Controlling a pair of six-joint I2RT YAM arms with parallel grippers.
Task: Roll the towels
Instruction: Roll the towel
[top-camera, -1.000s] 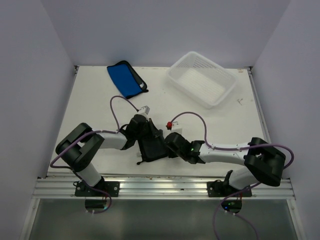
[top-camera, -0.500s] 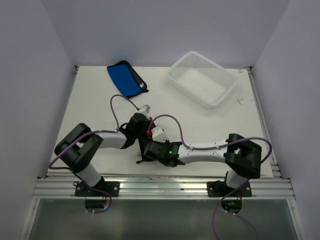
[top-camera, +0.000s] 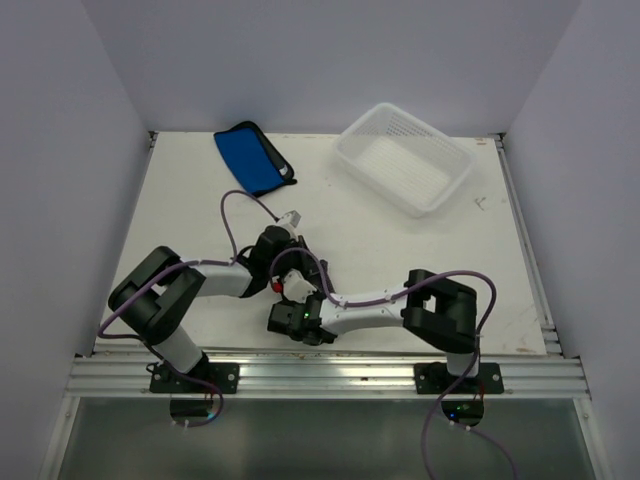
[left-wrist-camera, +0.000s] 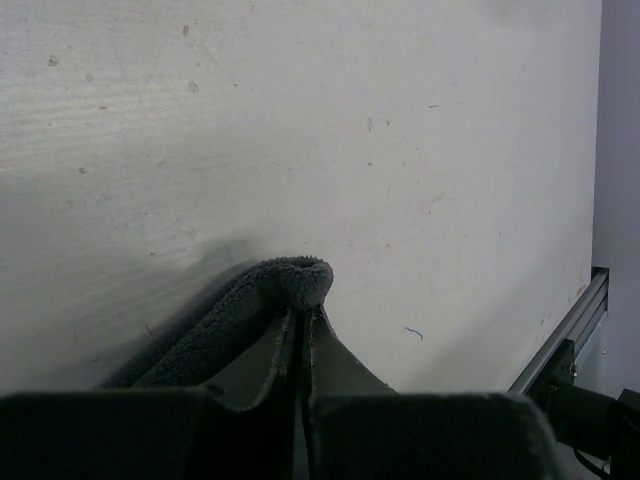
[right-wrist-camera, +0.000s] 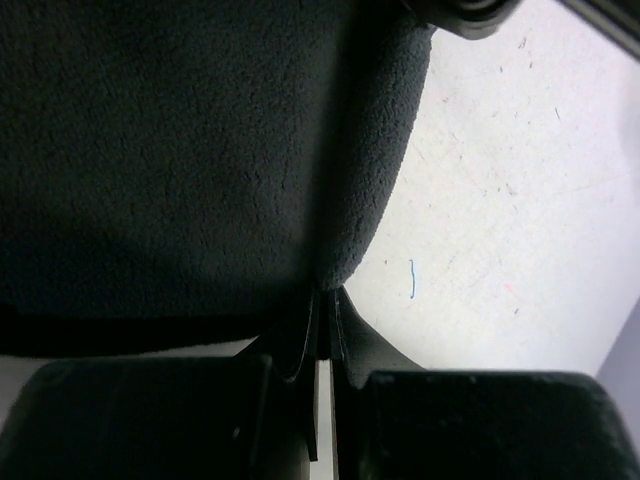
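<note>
I swung right end effector (right-wrist-camera: 322, 330) leftward over counter (top-camera: 400, 250). Dark towel (right-wrist-camera: 180, 150) looks doubled over now. Left end effector (left-wrist-camera: 303, 350) and right both pinch it tight. Blue towel (top-camera: 250, 158) waits.

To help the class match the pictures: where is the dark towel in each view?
Top external: dark towel low centre, mostly hidden.
Left wrist: bottom centre, pinched in the left claw.
Right wrist: fills upper left, pinched by the right claw.
Shared landmark: blue thread on the table, both wrist views.
</note>
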